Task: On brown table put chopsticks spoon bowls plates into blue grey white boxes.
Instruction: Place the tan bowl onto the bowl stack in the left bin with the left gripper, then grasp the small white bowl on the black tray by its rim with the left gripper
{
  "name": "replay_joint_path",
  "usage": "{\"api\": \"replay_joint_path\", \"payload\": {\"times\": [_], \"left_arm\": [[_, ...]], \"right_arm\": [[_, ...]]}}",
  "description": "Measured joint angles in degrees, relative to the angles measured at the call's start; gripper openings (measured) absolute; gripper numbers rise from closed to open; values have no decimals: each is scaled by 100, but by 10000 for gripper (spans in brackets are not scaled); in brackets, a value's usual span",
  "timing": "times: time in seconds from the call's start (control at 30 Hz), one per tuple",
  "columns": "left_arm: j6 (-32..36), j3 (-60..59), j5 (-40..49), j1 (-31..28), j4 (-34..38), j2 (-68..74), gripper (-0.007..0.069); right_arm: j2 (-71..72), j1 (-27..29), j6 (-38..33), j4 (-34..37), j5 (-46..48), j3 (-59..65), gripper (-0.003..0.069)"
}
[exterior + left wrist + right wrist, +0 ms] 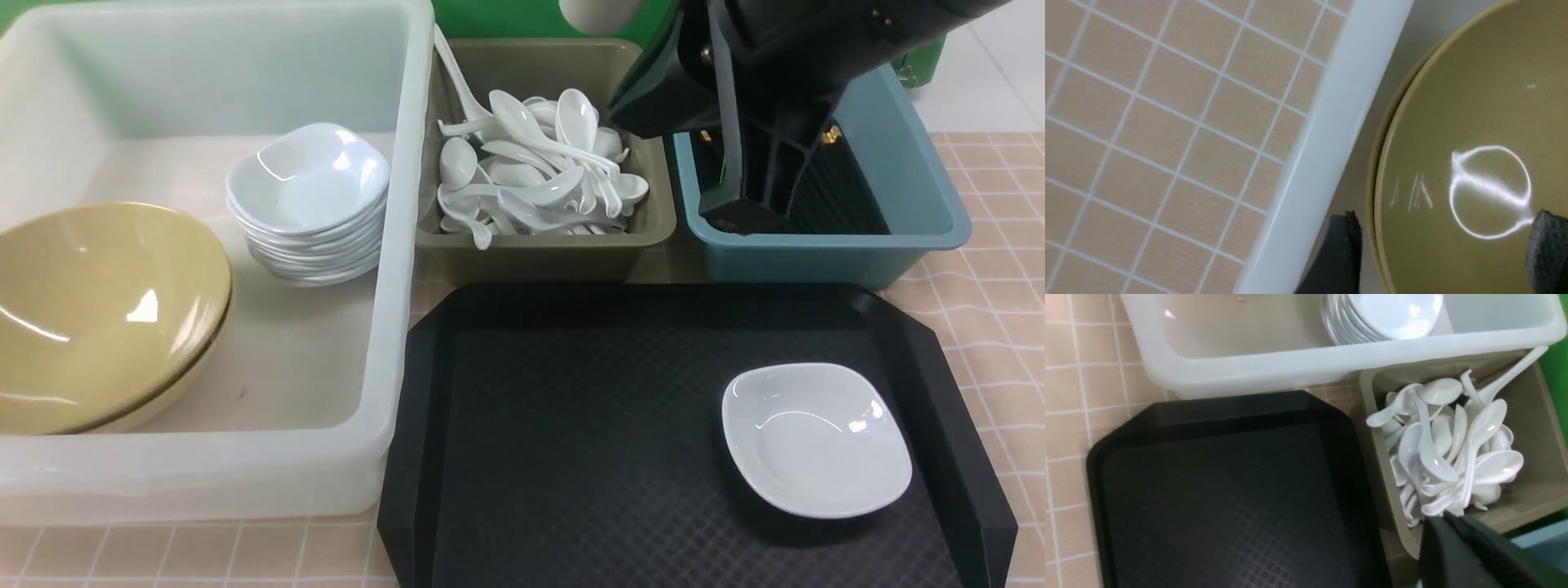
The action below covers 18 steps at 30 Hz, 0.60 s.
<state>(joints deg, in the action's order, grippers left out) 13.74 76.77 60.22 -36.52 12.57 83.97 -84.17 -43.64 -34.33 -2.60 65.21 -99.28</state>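
Pink checked worktop (996,269): at its near edge, one plate (816,441) sits on a black tray (571,425). In the white box (400,245), the left gripper (1447,253) is spread wide across the rim of the yellow bowls (98,318). Far back, the right gripper (739,214) is clenched above the blue box (922,204).

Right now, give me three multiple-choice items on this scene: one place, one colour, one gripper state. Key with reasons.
1. Where is the lone plate?
A) in the white box
B) on the black tray
C) on the bare table

2. What colour is the box holding the spoons?
A) teal-blue
B) milky white
C) olive-grey

3. How does the left gripper stand?
A) open
B) shut on a spoon
C) shut on a chopstick

Key:
1 B: the plate lies alone on the tray's right side.
2 C: the spoons are piled in the olive-grey box.
3 A: its fingers stand wide apart, straddling a yellow bowl rim.
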Motion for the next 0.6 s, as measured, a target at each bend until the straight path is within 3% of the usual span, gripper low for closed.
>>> {"api": "replay_joint_path", "payload": {"times": [0.13, 0.3, 0.33, 0.4, 0.5, 0.57, 0.6], "left_arm": [[-299, 823, 532, 151, 83, -383, 540], [-77, 1211, 842, 1373, 656, -765, 428], [92, 1199, 877, 2274, 805, -779, 347], [200, 1166, 830, 2936, 837, -730, 286], [484, 1097, 483, 4774, 652, -304, 110], [572, 1097, 101, 5652, 449, 113, 29], [583, 1097, 68, 5804, 405, 207, 20]], "right_arm": [[-1, 20, 420, -429, 14, 0, 37], [-11, 448, 1186, -738, 234, 5, 37], [-5, 757, 1480, -782, 452, 102, 37], [22, 951, 1683, -802, 535, 204, 37], [175, 1264, 2176, -847, 632, 764, 37], [371, 1329, 2436, -840, 635, 1210, 37], [393, 1329, 2451, -840, 635, 1257, 37]]}}
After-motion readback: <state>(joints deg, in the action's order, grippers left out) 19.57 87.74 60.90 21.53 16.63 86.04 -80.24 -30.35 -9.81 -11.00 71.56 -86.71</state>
